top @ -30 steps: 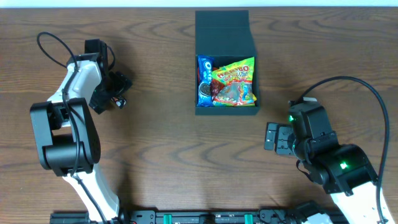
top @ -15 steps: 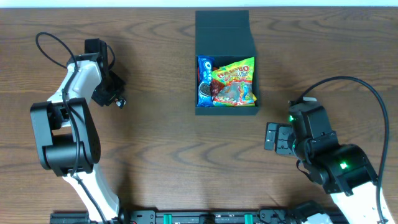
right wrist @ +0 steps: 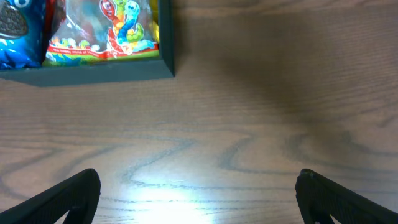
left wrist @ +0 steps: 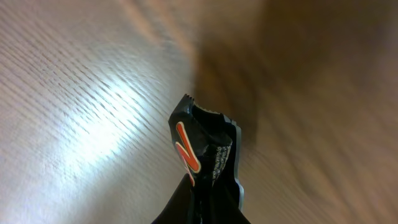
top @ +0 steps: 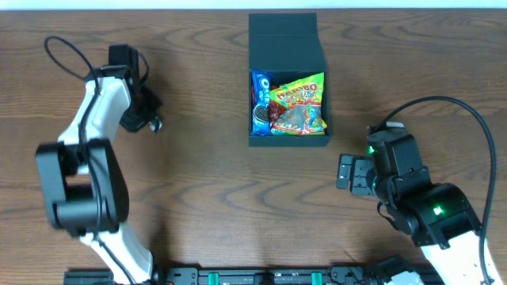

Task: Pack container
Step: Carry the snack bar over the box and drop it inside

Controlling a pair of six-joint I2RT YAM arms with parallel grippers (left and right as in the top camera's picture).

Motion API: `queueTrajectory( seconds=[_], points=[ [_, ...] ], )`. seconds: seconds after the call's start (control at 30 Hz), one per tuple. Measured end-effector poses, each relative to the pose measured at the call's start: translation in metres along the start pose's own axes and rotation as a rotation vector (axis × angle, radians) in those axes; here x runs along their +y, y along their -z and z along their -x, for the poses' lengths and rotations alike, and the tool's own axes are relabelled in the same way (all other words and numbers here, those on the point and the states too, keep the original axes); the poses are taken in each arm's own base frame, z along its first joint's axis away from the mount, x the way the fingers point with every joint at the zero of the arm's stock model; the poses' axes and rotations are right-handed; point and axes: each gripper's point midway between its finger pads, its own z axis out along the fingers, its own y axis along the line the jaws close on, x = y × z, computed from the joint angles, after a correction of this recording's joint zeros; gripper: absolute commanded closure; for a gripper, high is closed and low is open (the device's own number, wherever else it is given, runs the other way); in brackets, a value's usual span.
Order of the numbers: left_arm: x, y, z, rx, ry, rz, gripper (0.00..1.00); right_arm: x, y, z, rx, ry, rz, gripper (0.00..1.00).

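Observation:
The container (top: pixel 289 142), a dark teal box with its flap lid (top: pixel 283 36) folded back, stands open at the table's far middle. Inside lie a blue cookie packet (top: pixel 259 101) and a yellow-green gummy packet (top: pixel 299 96). Far to its left, my left gripper (top: pixel 149 119) is shut on a small black packet with an orange mark (left wrist: pixel 202 146), held just above the wood. My right gripper (top: pixel 345 173) stands open and empty near the container's front right corner. Its dark fingers (right wrist: pixel 68 198) frame bare wood, and the container's front wall (right wrist: pixel 93 68) shows at the top left.
Bare wooden tabletop (top: pixel 222 206) lies between the two arms and in front of the container. The table's far edge runs just behind the flap lid. A black cable (top: pixel 455 111) loops over the right arm.
My left gripper has shut on the black packet and shifted slightly toward the far edge. The right arm and the container have not moved.

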Motion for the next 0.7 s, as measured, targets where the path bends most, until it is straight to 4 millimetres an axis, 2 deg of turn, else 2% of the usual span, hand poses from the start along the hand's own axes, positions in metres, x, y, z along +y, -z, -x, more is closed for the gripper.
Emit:
queueTrajectory(
  seconds=[0.03, 0.07, 0.13, 0.2, 0.23, 0.33, 0.4, 0.47, 0.57, 0.7],
  points=[
    [-0.012, 0.021, -0.001, -0.043, -0.05, -0.039, 0.94, 0.0, 0.0, 0.001, -0.004, -0.001, 0.001, 0.01],
    [-0.031, 0.055, -0.006, -0.108, -0.124, -0.102, 0.94, 0.0, 0.0, 0.001, -0.005, -0.001, 0.002, 0.01],
    [-0.067, 0.114, -0.029, -0.203, -0.267, -0.219, 0.94, 0.0, 0.0, 0.001, -0.005, -0.001, 0.002, 0.01],
    [-0.091, 0.147, -0.051, -0.244, -0.369, -0.292, 0.94, 0.0, 0.0, 0.001, -0.005, -0.001, 0.002, 0.01],
    [-0.115, 0.174, -0.075, -0.266, -0.478, -0.36, 0.94, 0.0, 0.0, 0.001, -0.005, -0.001, 0.002, 0.01],
    [-0.155, 0.205, -0.124, -0.261, -0.664, -0.472, 0.94, 0.0, 0.0, 0.001, -0.005, -0.001, 0.002, 0.01],
    [-0.178, 0.213, -0.153, -0.222, -0.761, -0.533, 0.94, 0.0, 0.0, 0.001, -0.003, -0.001, 0.001, 0.01],
    [-0.198, 0.204, -0.171, -0.16, -0.822, -0.569, 0.94, 0.0, 0.0, 0.0, 0.001, 0.0, -0.001, 0.01],
    [-0.218, 0.174, -0.184, -0.051, -0.853, -0.579, 0.94, 0.0, 0.0, -0.001, 0.003, 0.001, -0.002, 0.01],
    [-0.227, 0.126, -0.197, 0.06, -0.856, -0.537, 0.94, 0.0, 0.0, -0.001, 0.003, 0.001, -0.002, 0.01]
  ],
)
